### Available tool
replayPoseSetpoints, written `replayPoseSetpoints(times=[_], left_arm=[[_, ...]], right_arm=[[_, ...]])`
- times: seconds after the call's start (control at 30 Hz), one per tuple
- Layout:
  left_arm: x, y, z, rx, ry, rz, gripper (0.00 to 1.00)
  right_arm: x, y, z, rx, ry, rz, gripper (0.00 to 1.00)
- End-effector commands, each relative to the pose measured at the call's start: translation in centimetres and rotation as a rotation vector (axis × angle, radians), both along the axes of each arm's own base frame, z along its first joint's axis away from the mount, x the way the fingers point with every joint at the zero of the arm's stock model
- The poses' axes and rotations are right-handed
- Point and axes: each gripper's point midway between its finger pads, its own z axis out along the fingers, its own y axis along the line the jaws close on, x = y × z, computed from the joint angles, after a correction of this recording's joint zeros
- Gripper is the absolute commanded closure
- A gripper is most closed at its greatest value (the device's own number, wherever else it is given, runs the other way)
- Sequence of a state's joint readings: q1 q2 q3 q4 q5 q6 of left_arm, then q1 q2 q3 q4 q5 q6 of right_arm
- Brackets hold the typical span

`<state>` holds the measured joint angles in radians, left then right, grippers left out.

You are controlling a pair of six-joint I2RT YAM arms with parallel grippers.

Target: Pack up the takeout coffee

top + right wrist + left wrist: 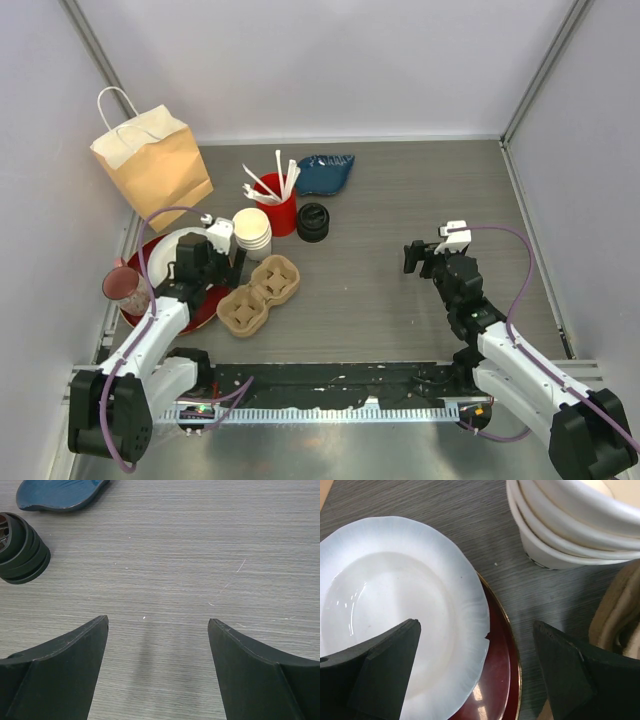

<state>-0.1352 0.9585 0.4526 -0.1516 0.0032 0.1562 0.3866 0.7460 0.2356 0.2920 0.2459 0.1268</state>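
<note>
Pale walls [350, 70] enclose the grey woodgrain table [400, 200] (faintly scratched).

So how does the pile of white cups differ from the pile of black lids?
The cups are cream-white; the lids are black. The cups stand left of the red cup, the lids to its right. The left claw hangs close by the cups; the lids have no claw near. Both are nested stacks.

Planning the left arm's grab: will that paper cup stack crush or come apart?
The paper cup stack looks thin-walled and empty, so probably light and easily dented by a hard squeeze. Several rims show nested, which likely stiffens it, but gripping only the top cup may leave the rest behind.
</note>
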Motion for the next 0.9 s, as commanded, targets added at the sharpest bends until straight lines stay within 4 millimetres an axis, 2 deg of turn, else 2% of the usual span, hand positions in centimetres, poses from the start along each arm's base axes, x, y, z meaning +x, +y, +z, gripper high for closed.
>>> replayPoseSetpoints(times=[0.0,0.07,0.13,0.17,0.23,0.27,0.3,0.33,0.37,0.4,0.43,0.47,0.5,0.53,0.57,0.6,0.67,0.7,0.73,0.77,0.87], left_arm=[[1.2,1.2,1.8,0.033,-0.067,0.062,0.0],[1.4,1.4,2.8,0.071,-0.078,0.038,0.0],[0.7,2.3,3.4,0.156,-0.041,0.011,0.0],[1.2,2.6,5.2,0.178,-0.06,0.012,0.0],[-0.1,2.9,5.7,0.223,0.012,-0.023,0.0],[0.2,2.4,7.8,0.233,-0.008,-0.079,0.0],[-1.4,2.3,7.5,0.246,0.072,-0.125,0.01],[-2.0,2.0,8.0,0.246,0.091,-0.159,0.02],[-2.0,1.1,9.9,0.233,0.07,-0.225,0.03],[-3.4,0.9,9.8,0.223,0.129,-0.254,0.04],[-3.8,0.4,10.6,0.209,0.132,-0.285,0.04],[-3.5,-0.1,12.8,0.191,0.093,-0.302,0.05],[-4.0,-1.1,13.3,0.143,0.106,-0.337,0.06],[-3.8,-1.7,14.3,0.105,0.091,-0.337,0.07],[-3.3,-2.4,16.2,0.069,0.05,-0.343,0.1],[-2.9,-3.8,16.4,-0.014,0.068,-0.362,0.12],[-1.7,-4.8,18.1,-0.08,0.058,-0.347,0.22],[-0.5,-5.1,17.5,-0.122,0.108,-0.298,0.26],[0.5,-5.1,18.2,-0.13,0.106,-0.275,0.29],[1.2,-5.1,17.9,-0.14,0.129,-0.247,0.34],[3.7,-5.2,16.3,-0.164,0.205,-0.171,0.33]], right_arm=[[0.4,-0.3,1.8,0.024,-0.067,-0.027,0.14],[0.4,-0.3,1.7,0.027,-0.067,-0.029,0.14],[0.3,-0.3,1.7,0.027,-0.067,-0.028,0.14],[0.4,-0.4,1.8,0.027,-0.07,-0.03,0.14],[0.3,-0.4,1.8,0.028,-0.07,-0.029,0.14],[0.3,-0.4,1.7,0.026,-0.069,-0.03,0.14],[0.3,-0.4,1.8,0.027,-0.072,-0.032,0.14],[0.3,-0.4,1.7,0.026,-0.07,-0.03,0.14],[0.3,-0.4,1.7,0.026,-0.07,-0.03,0.14],[0.3,-0.5,1.8,0.028,-0.072,-0.032,0.14],[0.3,-0.4,1.7,0.028,-0.07,-0.031,0.14],[0.3,-0.5,1.7,0.028,-0.07,-0.032,0.14],[0.3,-0.4,1.7,0.028,-0.07,-0.031,0.14],[0.3,-0.5,1.8,0.028,-0.07,-0.032,0.14],[0.4,-0.5,1.8,0.026,-0.07,-0.033,0.14],[0.3,-0.4,1.6,0.025,-0.068,-0.03,0.14],[0.3,-0.4,1.8,0.027,-0.072,-0.029,0.14],[0.3,-0.4,1.7,0.027,-0.07,-0.029,0.14],[0.3,-0.4,1.7,0.026,-0.069,-0.03,0.14],[0.3,-0.4,1.7,0.026,-0.07,-0.03,0.14],[0.3,-0.4,1.7,0.026,-0.07,-0.03,0.14]])
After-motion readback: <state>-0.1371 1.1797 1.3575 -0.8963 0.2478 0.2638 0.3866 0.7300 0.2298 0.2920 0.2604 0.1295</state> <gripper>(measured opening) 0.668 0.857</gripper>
